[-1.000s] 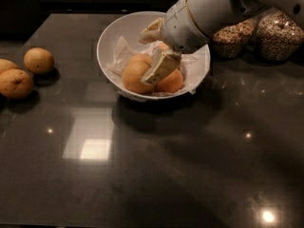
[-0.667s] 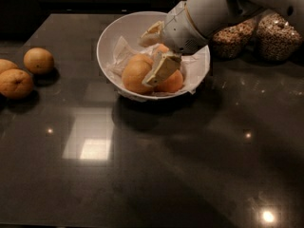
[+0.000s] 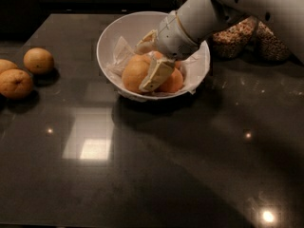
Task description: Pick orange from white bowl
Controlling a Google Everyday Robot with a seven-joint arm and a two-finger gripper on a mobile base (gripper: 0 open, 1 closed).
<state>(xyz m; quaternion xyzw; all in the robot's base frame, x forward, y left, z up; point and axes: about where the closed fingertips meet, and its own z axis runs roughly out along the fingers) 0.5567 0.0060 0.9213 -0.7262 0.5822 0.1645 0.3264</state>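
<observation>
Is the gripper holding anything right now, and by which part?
Cannot tell. The gripper is down in the white bowl, right against the orange, which rests in the bowl; no clear hold shows.

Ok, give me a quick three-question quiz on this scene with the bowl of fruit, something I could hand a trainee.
1. True or false: the gripper is down inside the white bowl, among the fruit.
2. What lines the white bowl? A) crumpled white paper B) foil C) a green cloth
3. Short answer: what stands just behind the bowl?

Key: 1 true. 2 A. 3 glass jars of grains.
</observation>
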